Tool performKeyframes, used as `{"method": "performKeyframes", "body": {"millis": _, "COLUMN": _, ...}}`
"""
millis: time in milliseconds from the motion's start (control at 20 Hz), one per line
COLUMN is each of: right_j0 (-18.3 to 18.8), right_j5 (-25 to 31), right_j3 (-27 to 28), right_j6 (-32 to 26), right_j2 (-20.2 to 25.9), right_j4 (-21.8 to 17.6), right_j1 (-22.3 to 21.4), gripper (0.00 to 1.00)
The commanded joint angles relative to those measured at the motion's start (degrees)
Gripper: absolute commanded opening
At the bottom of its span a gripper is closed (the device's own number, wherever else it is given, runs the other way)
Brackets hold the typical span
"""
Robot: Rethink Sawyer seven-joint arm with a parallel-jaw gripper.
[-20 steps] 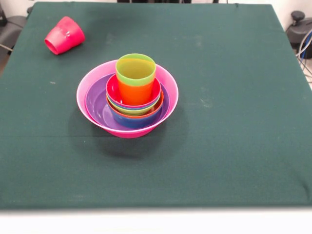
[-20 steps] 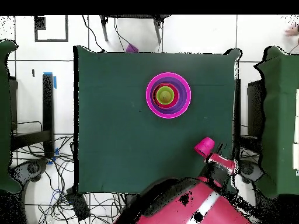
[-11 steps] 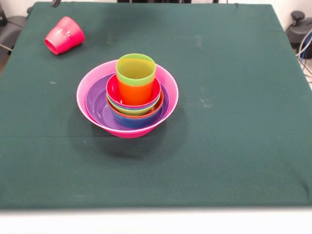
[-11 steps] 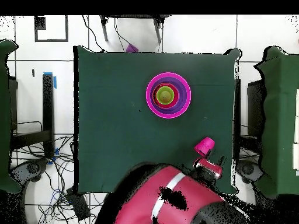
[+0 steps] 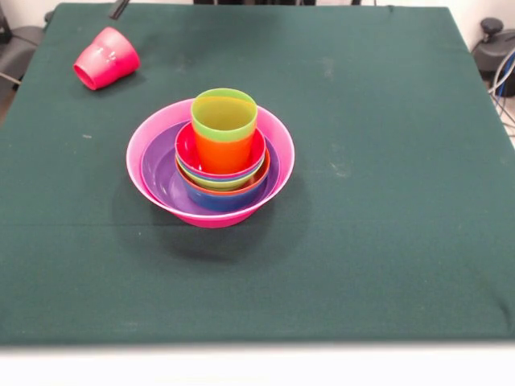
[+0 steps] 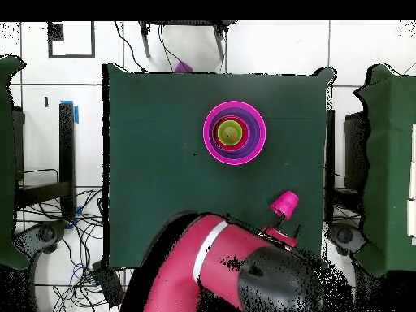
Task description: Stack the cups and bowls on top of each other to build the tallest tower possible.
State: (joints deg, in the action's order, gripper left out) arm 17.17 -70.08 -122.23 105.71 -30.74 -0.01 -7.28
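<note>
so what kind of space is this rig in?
Most likely a robotics lab, not a home: a table under dark green cloth, loose cables across a white tiled floor, and a red robot arm reaching over the table's edge near a tipped red-pink cup.

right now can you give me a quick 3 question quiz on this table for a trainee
1. True or false: the red-pink cup stands upright on the table.
2. Which cup sits topmost in the tower? A) orange B) lime green C) red-pink
3. Fill in: the widest bowl, at the base of the tower, is ____.

Key:
1. False: it lies on its side, apart from the tower, near a corner of the table.
2. B: the lime green cup is nested in the orange cup.
3. Pink: the pink bowl holds the purple bowl and the smaller bowls inside it.
</note>
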Motion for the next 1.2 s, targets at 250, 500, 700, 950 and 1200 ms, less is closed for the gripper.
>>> {"method": "performKeyframes", "body": {"millis": 250, "right_j0": -5.2, "right_j5": -2.3, "right_j3": -2.1, "right_j6": 10.4, "right_j2": 5.8, "right_j4": 8.8, "right_j1": 9.0, "gripper": 1.0}}
{"method": "performKeyframes", "body": {"millis": 500, "right_j0": -6.4, "right_j5": -3.0, "right_j3": -2.6, "right_j6": 11.6, "right_j2": 6.3, "right_j4": 9.6, "right_j1": 10.1, "gripper": 1.0}}
{"method": "performKeyframes", "body": {"millis": 700, "right_j0": -5.8, "right_j5": -1.2, "right_j3": -0.3, "right_j6": 11.0, "right_j2": 5.7, "right_j4": 8.1, "right_j1": 10.1, "gripper": 1.0}}
{"method": "performKeyframes", "body": {"millis": 950, "right_j0": -4.5, "right_j5": -1.4, "right_j3": 3.3, "right_j6": 10.0, "right_j2": 5.1, "right_j4": 7.7, "right_j1": 11.8, "gripper": 1.0}}
{"method": "performKeyframes", "body": {"millis": 1200, "right_j0": -3.5, "right_j5": -0.5, "right_j3": 5.8, "right_j6": 8.5, "right_j2": 4.1, "right_j4": 6.7, "right_j1": 11.6, "gripper": 1.0}}
